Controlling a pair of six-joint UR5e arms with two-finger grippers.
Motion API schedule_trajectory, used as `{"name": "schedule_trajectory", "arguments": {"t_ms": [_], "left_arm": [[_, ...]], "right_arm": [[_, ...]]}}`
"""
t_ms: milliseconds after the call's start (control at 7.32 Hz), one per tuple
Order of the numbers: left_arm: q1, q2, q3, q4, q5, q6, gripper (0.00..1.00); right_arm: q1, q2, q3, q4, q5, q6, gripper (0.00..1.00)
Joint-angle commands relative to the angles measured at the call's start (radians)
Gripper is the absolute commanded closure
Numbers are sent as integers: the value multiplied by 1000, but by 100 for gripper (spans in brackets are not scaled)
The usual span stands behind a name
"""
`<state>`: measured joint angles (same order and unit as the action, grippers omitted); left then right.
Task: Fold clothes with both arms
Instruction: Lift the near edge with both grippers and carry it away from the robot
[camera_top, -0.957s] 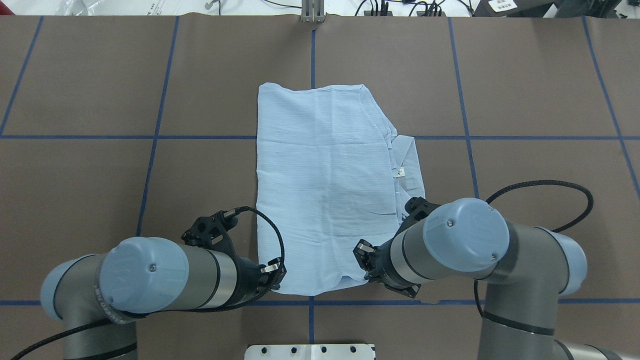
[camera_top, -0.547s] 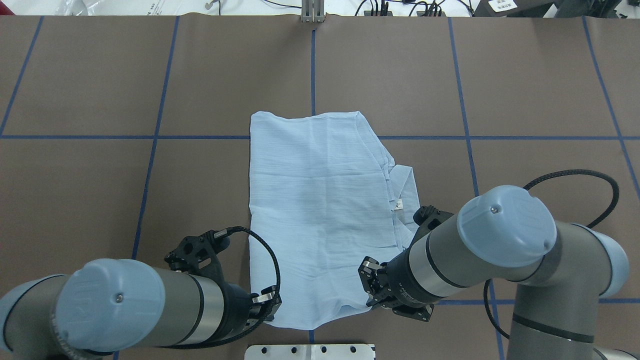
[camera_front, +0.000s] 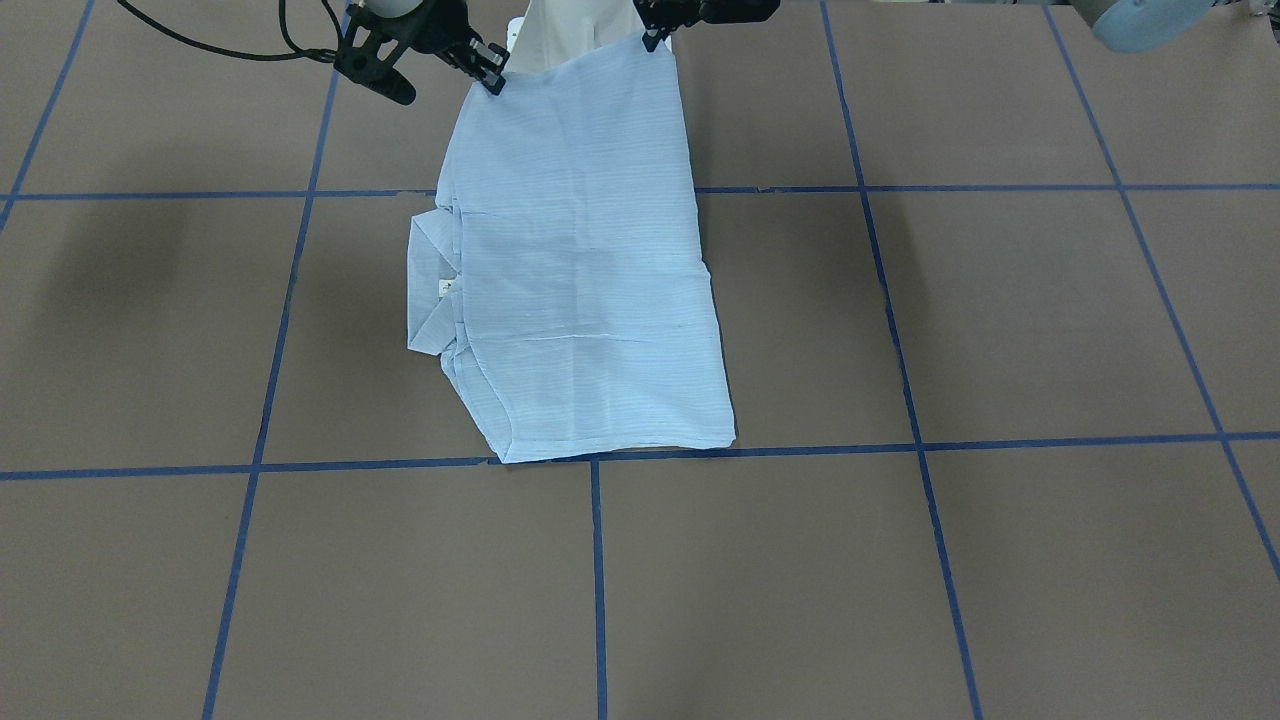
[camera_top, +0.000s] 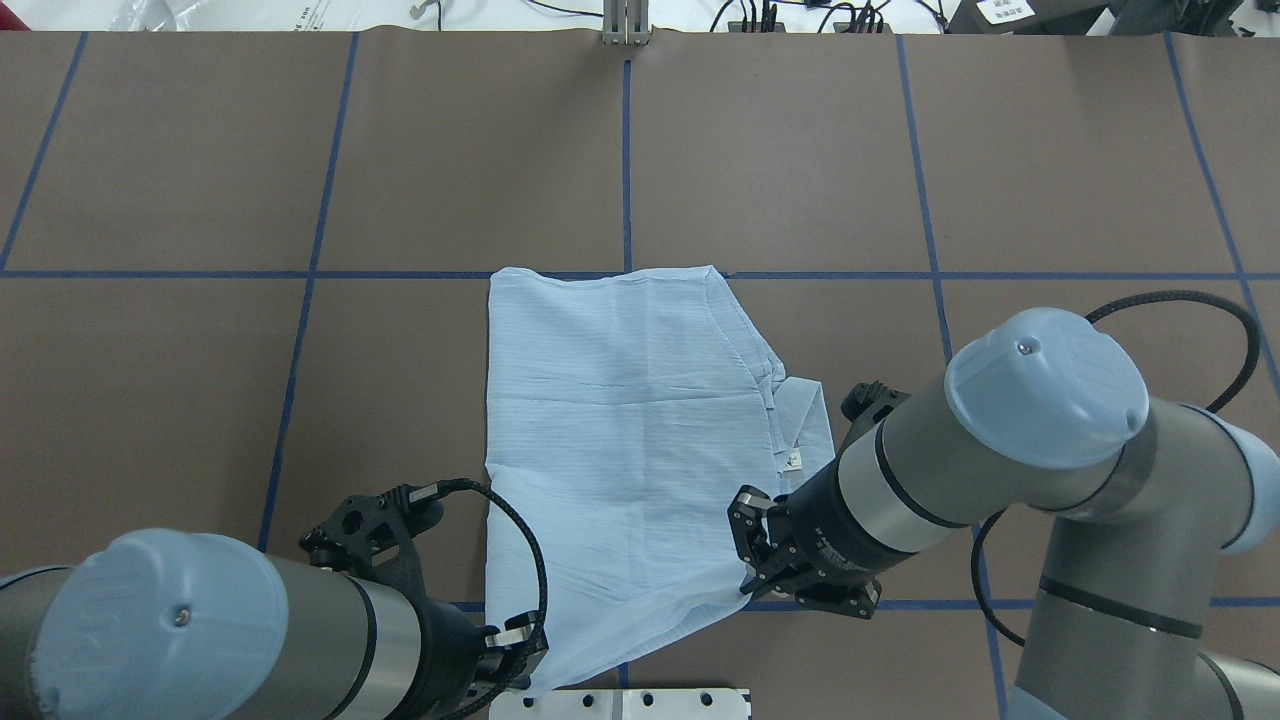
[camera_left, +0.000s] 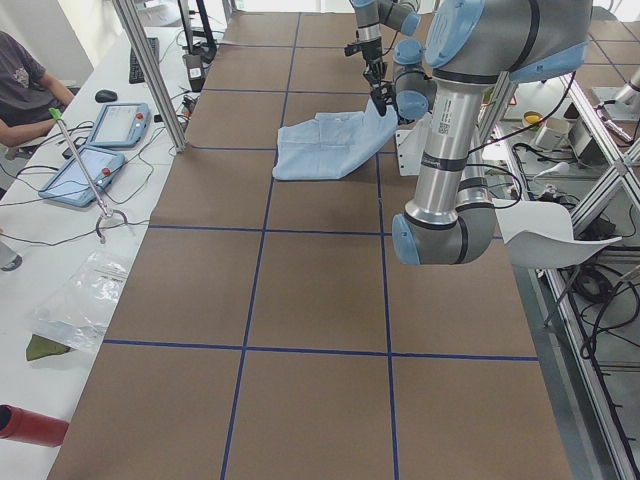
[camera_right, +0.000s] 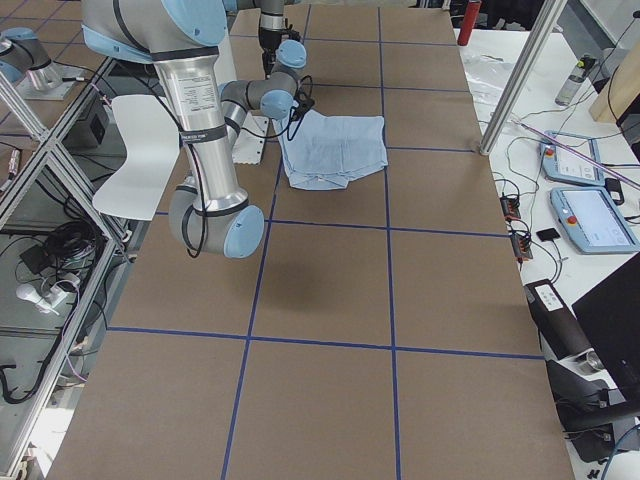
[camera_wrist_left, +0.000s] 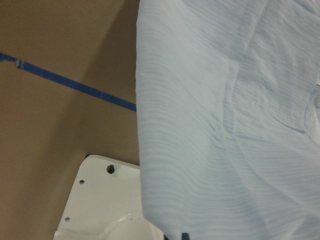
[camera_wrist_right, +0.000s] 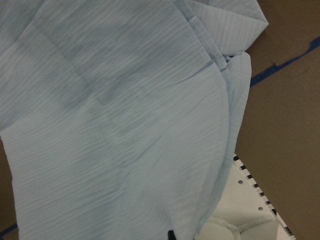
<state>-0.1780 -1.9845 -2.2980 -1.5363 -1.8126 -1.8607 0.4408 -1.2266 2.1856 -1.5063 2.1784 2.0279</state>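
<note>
Now the shirt lies nearer, pinched by the left end effector and right end effector.

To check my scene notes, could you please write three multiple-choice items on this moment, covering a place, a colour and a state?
1. Which side of the shirt does the collar stick out from? A. robot's left B. robot's right C. far edge
2. What colour are the tape lines? A. red B. yellow C. blue
3. The shirt's edge nearest the robot is: A. flat and free B. held up by left gripper and right gripper C. rolled up
1 B: it juts to the overhead view's right. 2 C: the grid is blue. 3 B: each gripper is shut on a corner.
</note>
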Motion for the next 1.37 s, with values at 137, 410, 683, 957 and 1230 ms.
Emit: {"name": "schedule_trajectory", "arguments": {"t_ms": [137,410,683,957,1230], "left_arm": [[-182,-33,121,-36,-7,165,100],[-277,-85,245,-123,-7,195,100],[-351,-120,442,-294,-8,225,100],[-428,-152,540,-330,-48,296,100],[-463,-192,660,-417,-57,319,100]], "right_arm": [[154,96,-128,0,0,-70,100],[218,169,-264,0,-20,-188,100],[274,305,-476,6,-45,-288,100],[320,425,-651,9,-45,-342,100],[340,510,-806,11,-45,-420,100]]}}
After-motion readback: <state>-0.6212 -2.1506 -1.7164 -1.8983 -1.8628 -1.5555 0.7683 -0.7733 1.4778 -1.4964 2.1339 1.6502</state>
